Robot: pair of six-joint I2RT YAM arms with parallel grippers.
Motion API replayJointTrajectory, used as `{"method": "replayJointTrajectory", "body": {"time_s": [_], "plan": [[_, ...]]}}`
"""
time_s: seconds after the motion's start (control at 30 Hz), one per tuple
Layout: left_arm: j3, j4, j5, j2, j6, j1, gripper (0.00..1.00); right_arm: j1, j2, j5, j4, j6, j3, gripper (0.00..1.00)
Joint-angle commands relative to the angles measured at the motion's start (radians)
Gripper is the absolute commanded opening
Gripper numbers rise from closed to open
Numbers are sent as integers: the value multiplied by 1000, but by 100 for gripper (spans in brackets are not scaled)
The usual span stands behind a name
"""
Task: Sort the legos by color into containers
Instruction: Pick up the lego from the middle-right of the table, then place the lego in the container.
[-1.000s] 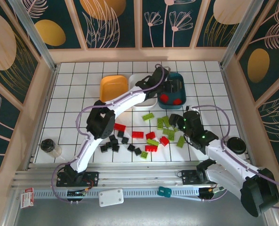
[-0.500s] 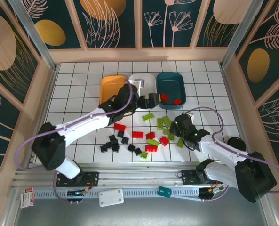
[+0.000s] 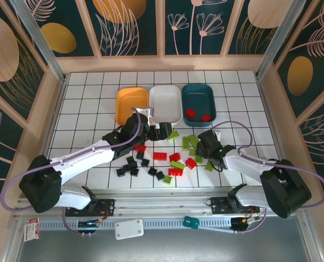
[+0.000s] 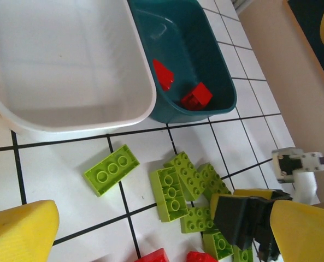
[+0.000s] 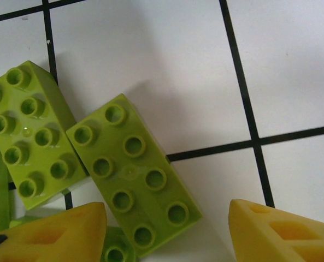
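Observation:
Three containers stand in a row at the back: an orange tray point(image 3: 132, 103), a white tray point(image 3: 166, 102) and a teal tray point(image 3: 198, 101) holding two red legos point(image 4: 196, 96). Red point(image 3: 160, 156), black point(image 3: 131, 164) and lime green legos point(image 3: 190, 142) lie scattered on the table in front. My left gripper point(image 3: 164, 131) hovers open just before the white tray point(image 4: 69, 60), with nothing between its fingers point(image 4: 19, 232). My right gripper point(image 3: 205, 144) is low over the green cluster, open. A green lego point(image 5: 134, 174) lies between its fingertips point(image 5: 282, 234), with a gap on the right side.
A small jar point(image 3: 58, 170) stands at the table's near left. A black round disc point(image 3: 274, 167) lies at the near right. Wooden frame walls enclose the gridded table point(image 3: 85, 109). In the left wrist view my right gripper's dark body point(image 4: 243, 218) sits over the green bricks.
My left arm pulled back from over the teal tray to the table in front of the white tray, with its jaws wide. My right gripper moved down and settled around a green lego.

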Motion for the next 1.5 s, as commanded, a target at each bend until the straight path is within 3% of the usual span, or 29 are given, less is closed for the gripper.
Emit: {"method": "replayJointTrajectory", "body": {"time_s": [0.0,0.23,0.4,0.63,0.8,1.0,1.17,1.3,1.47], "plan": [[-23,-8,-26,-39,-14,0,99,-20,48,31,31,-32,51,61],[-68,-36,-50,-90,-18,0,99,-69,142,-32,52,-62,88,56],[-83,-68,-87,-133,-15,0,99,-95,165,-76,66,-71,85,42],[-126,-136,-189,-241,-13,-1,99,-83,-44,-81,14,-91,101,22],[-196,-181,-297,-341,-44,0,99,26,-149,-145,27,-112,224,20],[-235,-226,-346,-402,-87,-1,99,129,107,-218,135,-183,480,21],[-253,-257,-338,-423,-113,-1,99,123,425,-179,135,-224,726,21],[-278,-272,-330,-446,-132,-1,99,99,595,-164,111,-221,876,23],[-293,-272,-312,-449,-138,-1,99,75,731,-149,72,-202,1000,37]]}}
